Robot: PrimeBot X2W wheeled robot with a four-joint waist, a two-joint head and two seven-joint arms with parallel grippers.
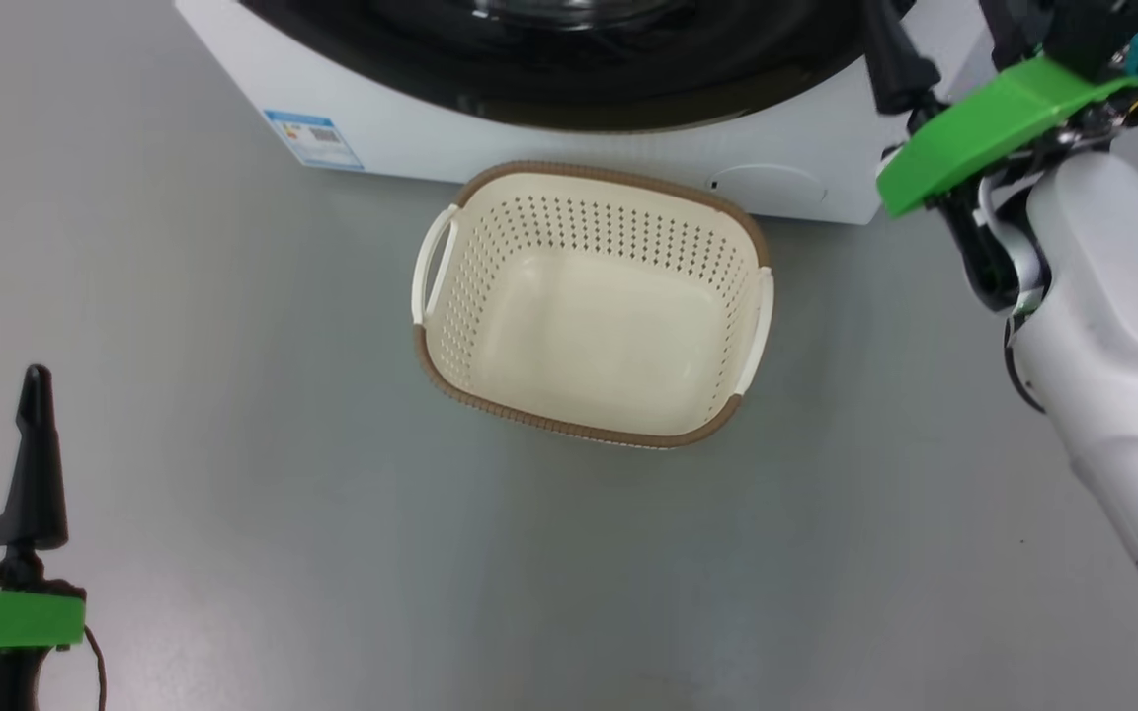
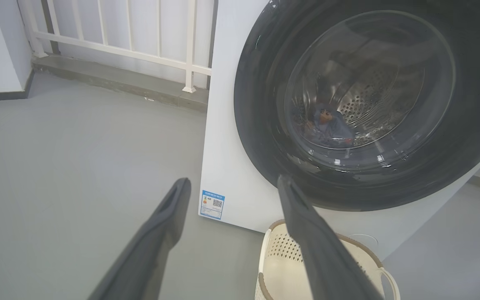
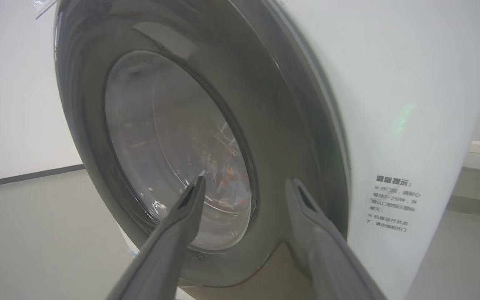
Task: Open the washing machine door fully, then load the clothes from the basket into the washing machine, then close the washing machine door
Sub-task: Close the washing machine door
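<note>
Grey floor (image 1: 184, 395): basket (image 1: 490, 296) stands just before washing machine (image 1: 411, 128).

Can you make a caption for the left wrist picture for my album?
Blue clothes lie inside the washing machine, behind its shut round door, with the basket on the floor in front.

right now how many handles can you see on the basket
2. One white handle is on the left side of the basket, and the other handle is on its right side. The whole rim is in the head view, so none looks hidden.
</note>
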